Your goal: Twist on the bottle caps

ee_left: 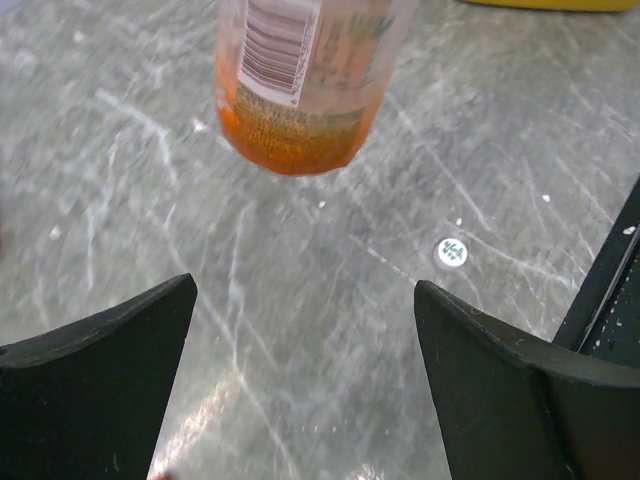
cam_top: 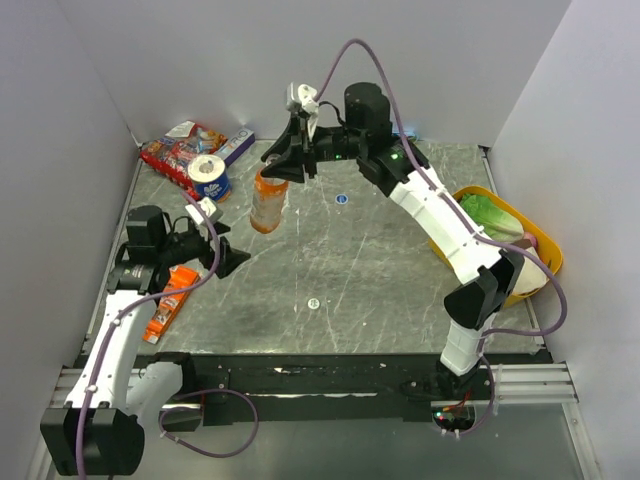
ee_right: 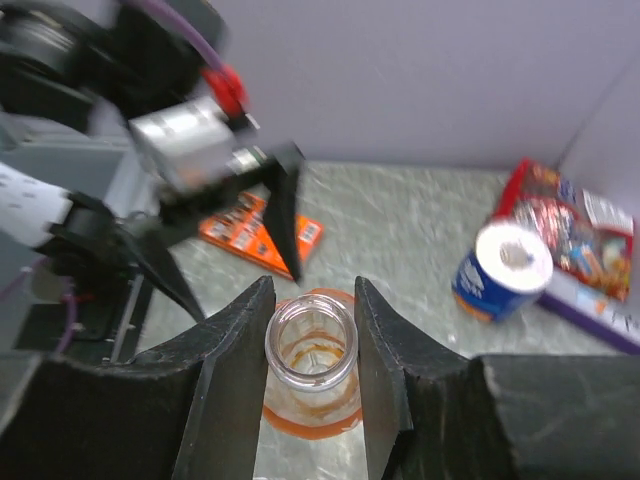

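Bottle (cam_top: 268,205), mouth open and uncapped, hangs roughly upright, apparently clear of the table (cam_top: 400,290), pinched at the neck between the closed jaws of the right gripper (cam_top: 285,165). Left gripper (cam_top: 222,243) is spread wide and empty, facing the bottle's base just ahead of it. A white cap (cam_top: 313,302) lies flat to its right, nearer that free arm; a blue cap (cam_top: 342,199) sits farther back, nearer the right arm

The bottle (cam_top: 269,203) is showing clear, smooth plastic with a paper-like label. The table (cam_top: 370,270) is looking like grey stone, scratched and shining a little. The left gripper (ee_left: 305,290) is showing dull black fingers (ee_left: 90,400). The snack bag (cam_top: 178,152) in the far left corner is gleaming.
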